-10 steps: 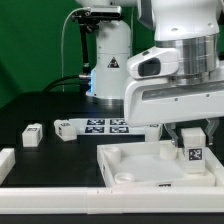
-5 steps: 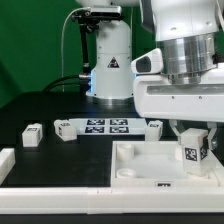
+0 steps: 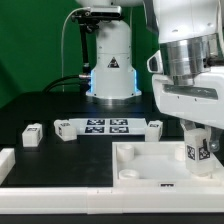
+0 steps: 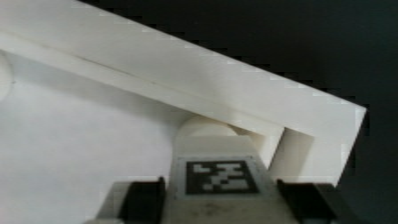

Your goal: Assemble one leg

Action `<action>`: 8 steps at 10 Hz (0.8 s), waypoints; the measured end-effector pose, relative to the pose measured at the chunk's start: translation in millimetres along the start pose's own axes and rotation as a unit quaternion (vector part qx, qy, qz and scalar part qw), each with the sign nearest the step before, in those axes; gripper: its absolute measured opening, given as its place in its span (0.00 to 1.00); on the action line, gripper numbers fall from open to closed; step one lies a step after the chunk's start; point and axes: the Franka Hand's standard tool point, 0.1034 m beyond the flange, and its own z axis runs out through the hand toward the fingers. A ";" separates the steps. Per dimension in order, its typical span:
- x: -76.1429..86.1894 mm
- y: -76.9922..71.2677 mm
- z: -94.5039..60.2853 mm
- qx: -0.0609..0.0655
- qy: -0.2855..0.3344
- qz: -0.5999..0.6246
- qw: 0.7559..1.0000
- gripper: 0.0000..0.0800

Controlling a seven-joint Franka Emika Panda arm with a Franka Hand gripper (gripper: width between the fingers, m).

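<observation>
My gripper (image 3: pixel 199 148) is shut on a leg (image 3: pixel 198 151), a small white block-peg with a square tag, and holds it upright over the far right part of the big white tray (image 3: pixel 150 170). In the wrist view the leg (image 4: pixel 221 168) sits between my two dark fingers (image 4: pixel 144 198), with its tip close to a corner of the tray's raised rim (image 4: pixel 214 80) and a round boss (image 4: pixel 217 127) there. Other legs lie on the table: one at the exterior view's left (image 3: pixel 33 135), one by the marker board (image 3: pixel 64 128), one at its right end (image 3: pixel 154 126).
The marker board (image 3: pixel 105 125) lies behind the tray. A white rail (image 3: pixel 60 205) runs along the table's front edge, with a white block (image 3: pixel 5 162) at the left. The robot base (image 3: pixel 112 60) stands at the back.
My gripper has moved slightly toward the exterior view's right with the leg in it, still over the tray's right part. The tray also sits further right.
</observation>
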 end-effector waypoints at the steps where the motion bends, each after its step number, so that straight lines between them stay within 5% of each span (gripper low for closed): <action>1: -0.1 0.0 0.0 0.000 0.000 -0.024 1.000 0.58; 2: -3.5 -0.8 -0.1 0.000 -0.001 -0.048 0.999 0.58; 3: -4.1 -1.0 -0.1 0.000 0.000 -0.136 0.991 0.77; 5: -3.7 -0.5 0.6 -0.001 -0.001 -0.290 0.957 0.81; 8: -2.4 -1.1 1.1 -0.008 -0.002 -0.510 0.860 0.81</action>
